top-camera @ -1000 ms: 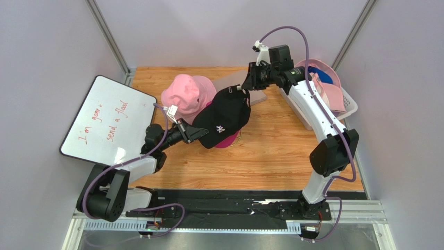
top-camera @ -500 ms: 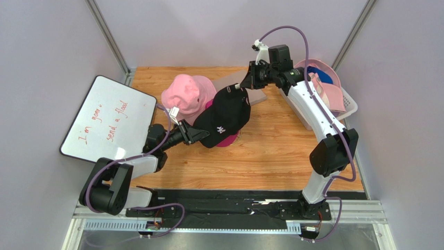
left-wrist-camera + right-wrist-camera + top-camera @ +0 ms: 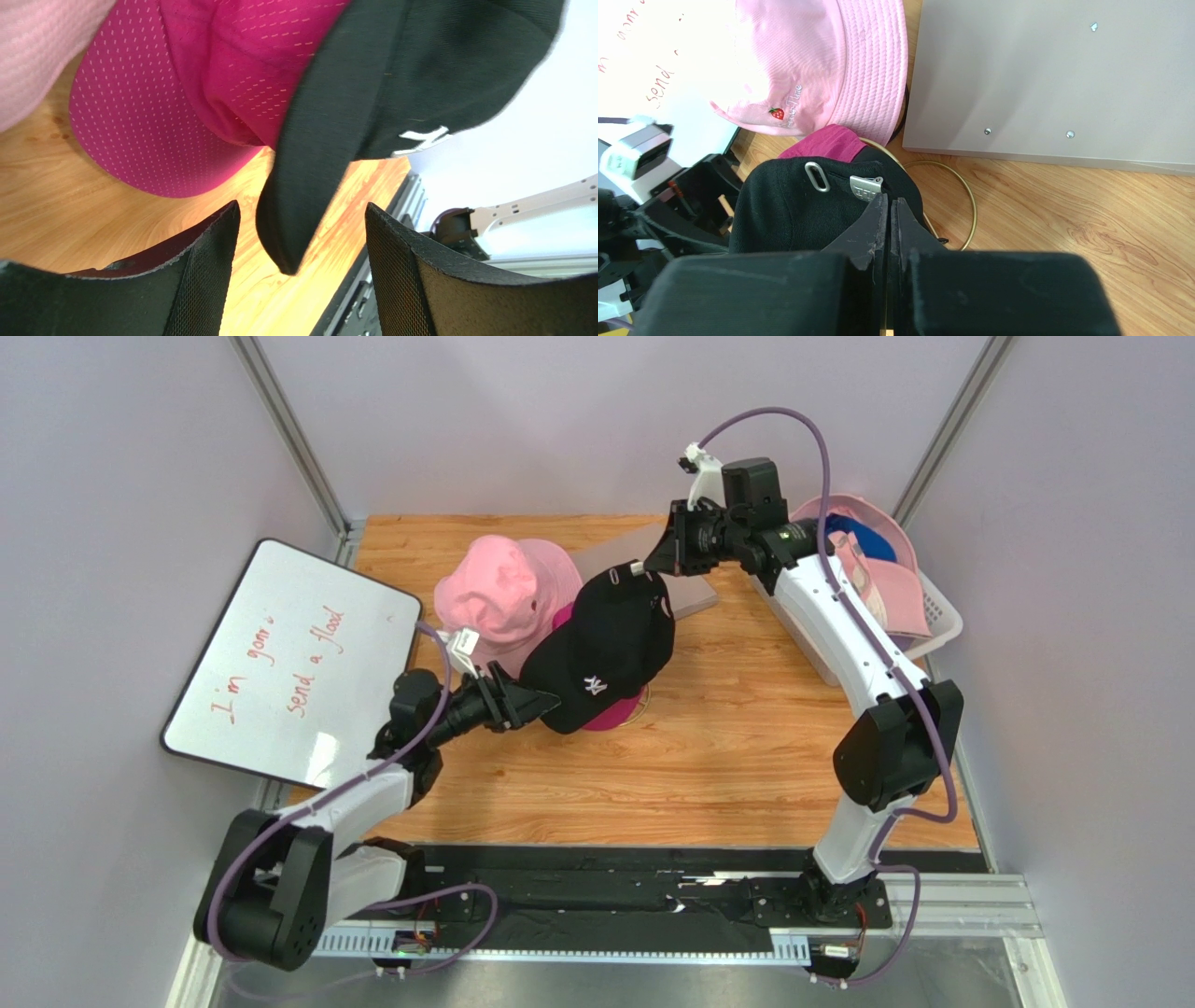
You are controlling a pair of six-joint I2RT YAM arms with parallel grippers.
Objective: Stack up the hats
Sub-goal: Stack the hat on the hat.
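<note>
A black cap sits over a magenta cap in the middle of the table. A pink bucket hat stands just left of them. My left gripper is open at the caps' near-left side. In the left wrist view the black cap's brim tip hangs between its fingers and touches neither. The magenta cap is behind. My right gripper is shut at the black cap's back rim, beside the metal buckle. It appears to pinch the strap there.
A white basket at the right holds pink caps and a blue one. A whiteboard leans at the left. A grey board lies behind the hats. A gold wire ring shows under the caps.
My left gripper has opened, let go of the black cap's brim and drawn back slightly. My right gripper has shut at the cap's back rim.
</note>
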